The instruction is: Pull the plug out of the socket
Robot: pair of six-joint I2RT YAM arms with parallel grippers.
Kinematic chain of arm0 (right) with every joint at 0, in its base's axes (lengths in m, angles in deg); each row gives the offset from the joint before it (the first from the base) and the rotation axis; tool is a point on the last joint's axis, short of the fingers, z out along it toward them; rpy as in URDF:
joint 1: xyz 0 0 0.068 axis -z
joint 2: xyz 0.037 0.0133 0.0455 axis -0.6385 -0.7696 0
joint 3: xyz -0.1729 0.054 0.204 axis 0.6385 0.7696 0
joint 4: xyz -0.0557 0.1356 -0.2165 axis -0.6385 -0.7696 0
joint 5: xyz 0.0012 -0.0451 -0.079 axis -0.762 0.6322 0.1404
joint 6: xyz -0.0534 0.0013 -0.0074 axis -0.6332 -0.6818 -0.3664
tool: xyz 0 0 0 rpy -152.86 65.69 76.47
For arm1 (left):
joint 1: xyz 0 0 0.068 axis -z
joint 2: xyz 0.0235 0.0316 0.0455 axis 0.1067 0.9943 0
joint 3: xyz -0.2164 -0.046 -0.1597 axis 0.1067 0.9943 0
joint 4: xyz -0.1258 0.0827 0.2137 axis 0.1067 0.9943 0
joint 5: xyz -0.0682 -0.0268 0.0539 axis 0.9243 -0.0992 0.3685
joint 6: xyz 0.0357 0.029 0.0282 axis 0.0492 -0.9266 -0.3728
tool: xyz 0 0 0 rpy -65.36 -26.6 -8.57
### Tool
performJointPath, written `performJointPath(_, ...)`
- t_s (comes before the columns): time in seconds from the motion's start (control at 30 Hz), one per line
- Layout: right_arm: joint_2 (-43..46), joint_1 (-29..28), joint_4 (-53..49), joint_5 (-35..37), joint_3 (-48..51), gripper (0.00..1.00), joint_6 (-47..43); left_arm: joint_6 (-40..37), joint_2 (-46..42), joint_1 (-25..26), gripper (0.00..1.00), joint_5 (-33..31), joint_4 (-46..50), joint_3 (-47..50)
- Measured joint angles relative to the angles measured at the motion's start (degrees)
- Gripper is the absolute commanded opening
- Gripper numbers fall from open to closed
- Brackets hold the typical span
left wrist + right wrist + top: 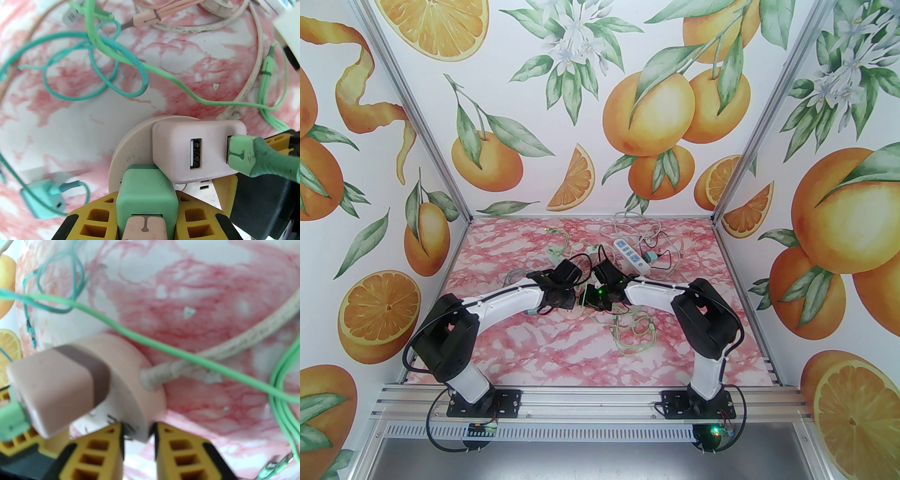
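At the middle of the pink marbled surface (pixel 82 126), the two arms meet over a round beige socket (pixel 131 150). Two plugs are seated in its face, side by side and touching: a green plug (pixel 145 185) and a larger pink plug (pixel 178 145). The left claw (pixel 146 196) pinches the green plug, one yellow finger pressed against each of its sides, and a pink cable end (pixel 145 225) is pushed into the plug's back between those fingers. The pink plug has two ports, one bare and one filled by a green cable end (pixel 243 154). The right claw (pixel 138 427) grips the socket by its rim, its yellow fingers closed on the edge of the disc, next to where a thick white cord (pixel 234 340) enters the socket's side. Thin green and teal cables loop loosely over the surface around it. A small teal plug (pixel 42 196) lies apart, and a white power strip (pixel 630 255) lies farther back.
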Motion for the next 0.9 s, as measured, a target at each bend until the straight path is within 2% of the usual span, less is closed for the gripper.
performJointPath(0.1, 0.0, -0.1, -0.3, 0.0, -0.2, 0.25, -0.5, -0.3, 0.2, 1.0, 0.17, -2.0, 0.6, -0.3)
performJointPath(0.23, -0.1, -0.1, -0.7, 0.1, -0.5, 0.24, -0.9, -0.2, 0.2, 0.9, 0.17, -1.6, 0.6, -0.3)
performJointPath(0.67, -0.8, -0.3, -1.7, 1.2, -1.7, 0.24, -1.5, 1.6, 0.2, -5.7, 0.17, 9.5, -0.1, 0.2)
performJointPath(0.8, -0.8, -0.3, -1.9, 1.3, -1.7, 0.24, -1.5, 0.8, 0.3, -4.1, 0.17, 6.8, 0.2, 0.0)
performJointPath(0.9, -1.0, -0.3, -2.2, 1.3, -2.0, 0.24, -1.6, -0.6, 1.4, -0.8, 0.17, 1.0, 2.1, -1.4)
